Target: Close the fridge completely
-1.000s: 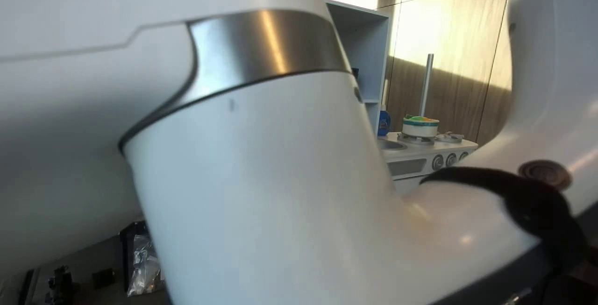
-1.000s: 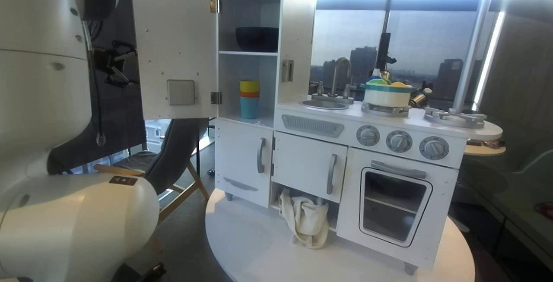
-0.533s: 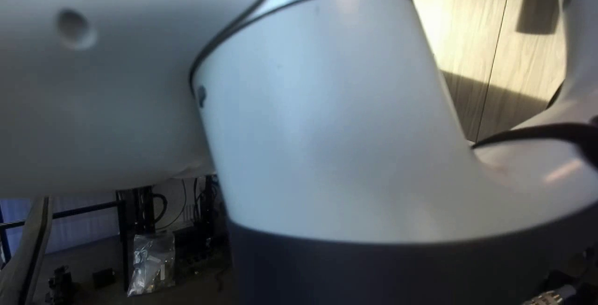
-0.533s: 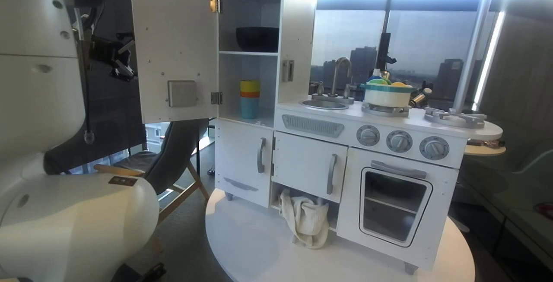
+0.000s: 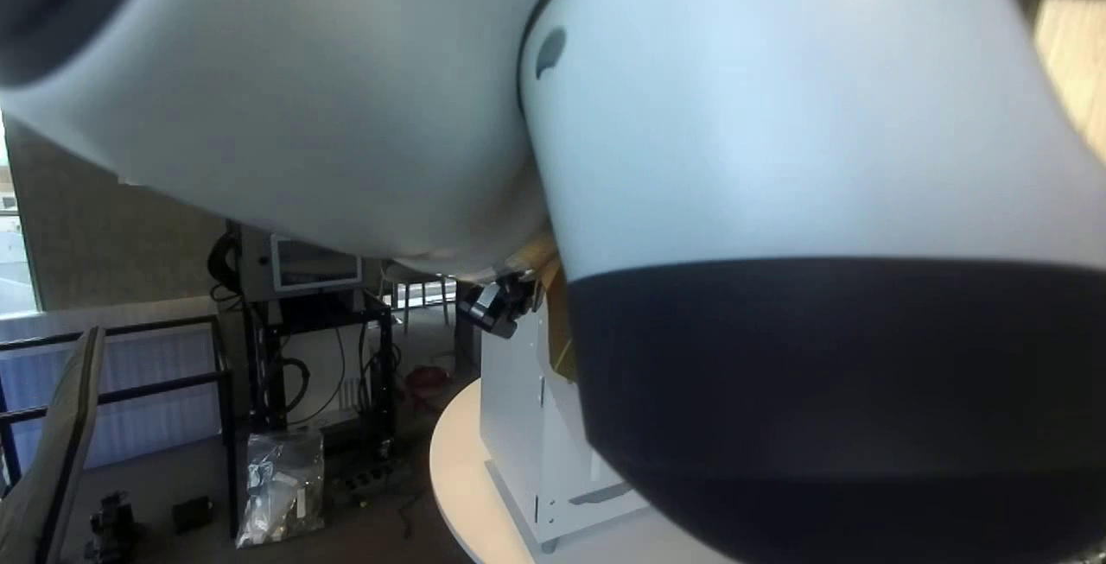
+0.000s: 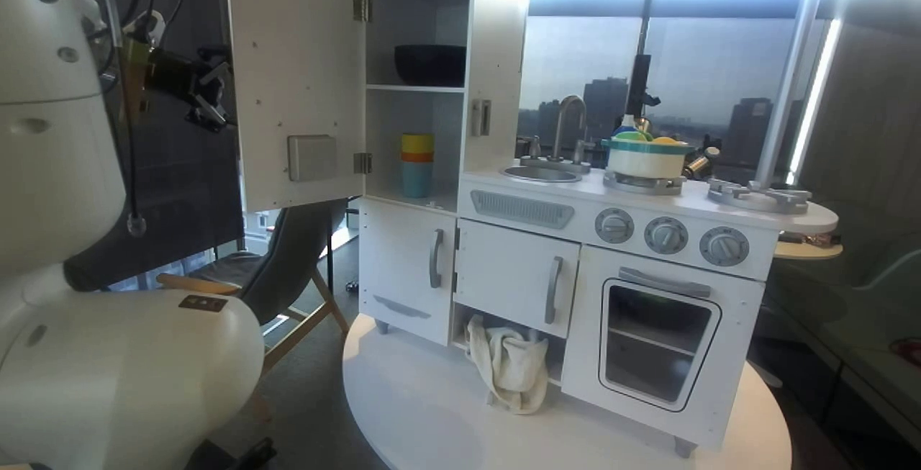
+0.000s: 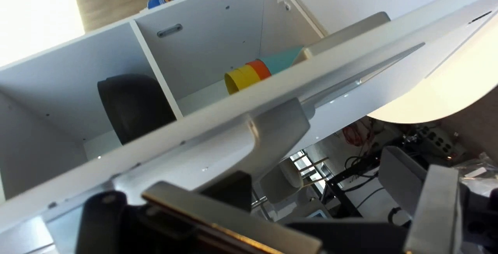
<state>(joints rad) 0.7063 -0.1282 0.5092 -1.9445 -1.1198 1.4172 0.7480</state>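
At the bottom of the wrist view, the claw (image 7: 325, 203) is held wide, with its fingers (image 7: 435, 207) well apart and nothing gripped between them. Just beyond it, the door (image 7: 218, 116) of the fridge (image 7: 210, 40) is seen nearly edge-on, running from lower left to upper right of the frame. From the outer face of the door a grey fitting (image 7: 278, 133) is seen to jut (whether it is the handle cannot be told). The claw is placed on that outer side; whether the door is touched cannot be made out.

In an exterior view, the fridge is found at upper centre, its door swung out on its hinges (image 6: 363, 163) to the upper left and the claw shown just beside the free edge. A black bowl (image 6: 429, 65) and a stack of cups (image 6: 416, 168) are held inside, and no obstruction to the door is expected from them. In an exterior view, much of the frame is filled by the arm (image 5: 778, 115), and the door is not seen there.

The step in hand is judged to be the lining-up of the claw behind the door, with the closing itself not yet done. For the next move, a steady push on the outer face near the free edge seems called for, to be carried round until the opening is fully covered.
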